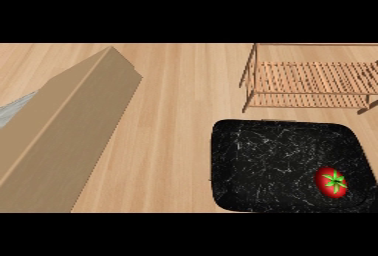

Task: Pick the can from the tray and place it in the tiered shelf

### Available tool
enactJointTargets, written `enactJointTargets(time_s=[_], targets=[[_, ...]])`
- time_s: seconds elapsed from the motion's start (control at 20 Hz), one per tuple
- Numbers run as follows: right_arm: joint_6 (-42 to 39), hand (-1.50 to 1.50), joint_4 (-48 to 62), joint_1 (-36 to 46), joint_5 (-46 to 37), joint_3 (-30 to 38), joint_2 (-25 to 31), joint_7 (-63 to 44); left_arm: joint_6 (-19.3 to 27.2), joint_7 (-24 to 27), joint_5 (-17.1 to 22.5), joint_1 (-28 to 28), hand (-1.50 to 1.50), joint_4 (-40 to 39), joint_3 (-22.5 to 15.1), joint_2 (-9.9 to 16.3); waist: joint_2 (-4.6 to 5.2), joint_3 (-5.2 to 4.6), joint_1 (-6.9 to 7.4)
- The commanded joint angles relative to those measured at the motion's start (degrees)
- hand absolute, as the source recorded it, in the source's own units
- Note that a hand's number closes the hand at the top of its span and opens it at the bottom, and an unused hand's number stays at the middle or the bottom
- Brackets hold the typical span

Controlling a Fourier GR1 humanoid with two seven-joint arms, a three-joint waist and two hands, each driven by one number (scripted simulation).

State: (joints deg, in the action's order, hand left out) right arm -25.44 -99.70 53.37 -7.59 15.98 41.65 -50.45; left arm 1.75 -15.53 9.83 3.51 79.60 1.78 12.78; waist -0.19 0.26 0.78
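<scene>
No writing or label can be read anywhere in the head view. The bench is pale wood with the grain running lengthwise, away from the view. A black tray with white marbled veins and rounded corners lies at the lower right, cut off by the view's lower edge. In its right part sits a small red thing with a green star-shaped top (it looks like a tomato; it has the place of the task's item, though it is no plain can). Beyond the tray, near its far edge but apart from it, stands the tiered shelf, a light wooden frame with slatted levels. A long tan box slants across the left side, and a grey marbled patch shows just left of it. Neither hand appears, so their state cannot be told.
</scene>
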Motion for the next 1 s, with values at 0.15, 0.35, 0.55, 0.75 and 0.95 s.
enactJointTargets(time_s=[0.15, 0.35, 0.55, 0.75, 0.95], targets=[[-2.1, 1.5, 14.1, 6.2, -1.7, -2.9, 1.7, 7.4, 1.9, -0.2, -2.4, 1.3, 0.0, -4.6, -1.2, -2.6, 0.42, -0.32, -0.06], [-3.6, 1.5, 18.1, 3.4, -4.4, -3.4, 3.4, 15.1, 0.2, -2.2, -0.6, 1.6, 0.0, -2.5, 0.6, -0.8, 0.36, -0.28, -0.32], [0.0, 1.5, 24.9, 3.9, -9.9, -5.9, 2.2, 22.2, -0.8, -1.9, -1.1, -2.2, 0.0, 0.1, -0.2, -0.6, 0.4, -0.28, 0.27], [3.4, 1.5, 31.4, 5.6, -13.8, -7.6, 0.8, 26.8, -0.3, -0.8, -1.9, -1.9, 0.0, -1.2, -0.9, -2.3, 0.46, -0.29, 0.24], [7.9, 1.5, 41.1, 10.8, -18.6, -9.6, -0.7, 30.9, -1.3, -4.4, 0.2, 3.7, 0.0, -2.8, 1.8, -0.3, 0.79, -0.31, 0.88]])
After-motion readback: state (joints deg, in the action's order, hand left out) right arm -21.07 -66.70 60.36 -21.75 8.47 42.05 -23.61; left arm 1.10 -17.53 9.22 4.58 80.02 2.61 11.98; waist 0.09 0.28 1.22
